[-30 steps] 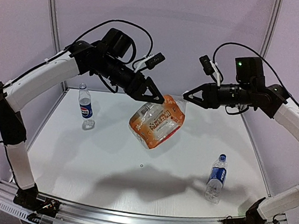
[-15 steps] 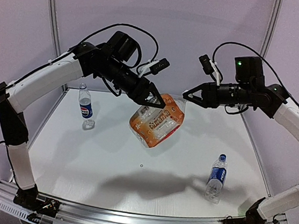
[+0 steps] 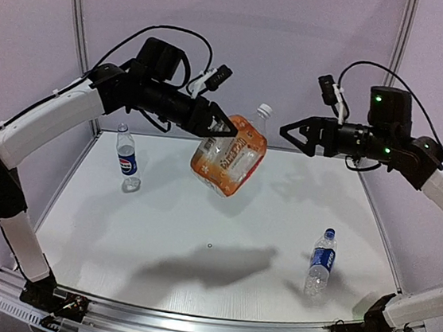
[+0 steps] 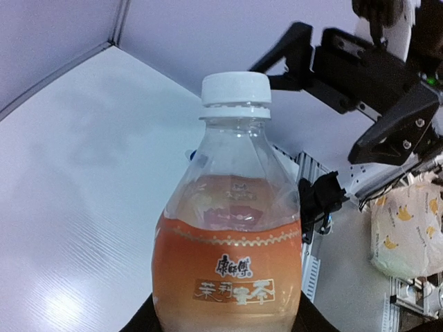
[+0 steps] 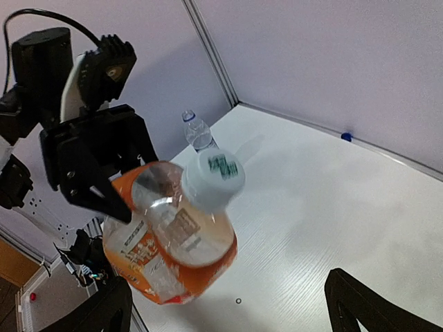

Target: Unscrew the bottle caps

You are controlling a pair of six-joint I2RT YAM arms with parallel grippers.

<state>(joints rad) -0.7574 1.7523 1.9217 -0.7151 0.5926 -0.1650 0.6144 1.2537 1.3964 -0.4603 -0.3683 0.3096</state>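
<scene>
left pincer (image 3: 225, 130) grips bottle (image 3: 226, 158), contact hidden; cap (image 4: 235, 88) on

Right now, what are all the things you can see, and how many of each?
Orange-labelled bottle: one, clear with an orange label, held tilted in the air above the table.
White cap: one, on the orange-labelled bottle.
Blue-labelled bottles: two, clear, on the table: far-left bottle, near-right bottle.
Blue caps: two, one on the near-right bottle, one loose at the table's back edge.
Table: one, white.
Left fingers: black, shut on the orange-labelled bottle.
Right fingers: black, open, in the air beside the white cap, not touching it.
</scene>
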